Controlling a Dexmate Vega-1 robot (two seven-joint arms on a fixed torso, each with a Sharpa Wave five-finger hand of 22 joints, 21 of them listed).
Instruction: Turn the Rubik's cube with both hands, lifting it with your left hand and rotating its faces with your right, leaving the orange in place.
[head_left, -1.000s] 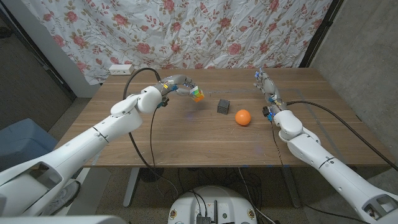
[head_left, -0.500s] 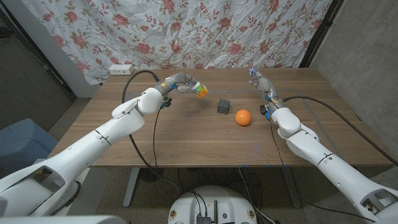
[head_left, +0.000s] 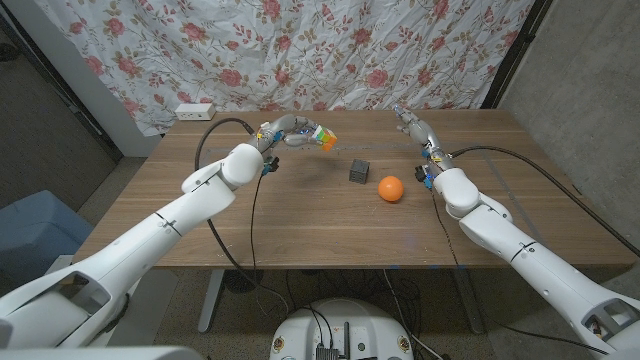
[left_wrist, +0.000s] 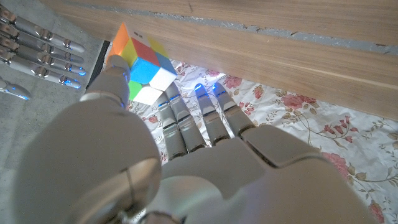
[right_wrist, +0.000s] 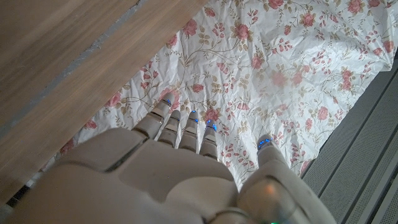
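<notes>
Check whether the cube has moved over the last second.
Yes. The cube, held in the left hand, has risen a little and shifted slightly toward the robot's right.

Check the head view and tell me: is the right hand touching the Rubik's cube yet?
No: the right hand hangs open far across the table from the Rubik's cube, which the left hand holds.

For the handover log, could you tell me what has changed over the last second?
The left hand, holding the Rubik's cube, has carried it up and toward the table's middle. The right hand has swung inward toward it, holding nothing. The orange and dark cube stayed put.
</notes>
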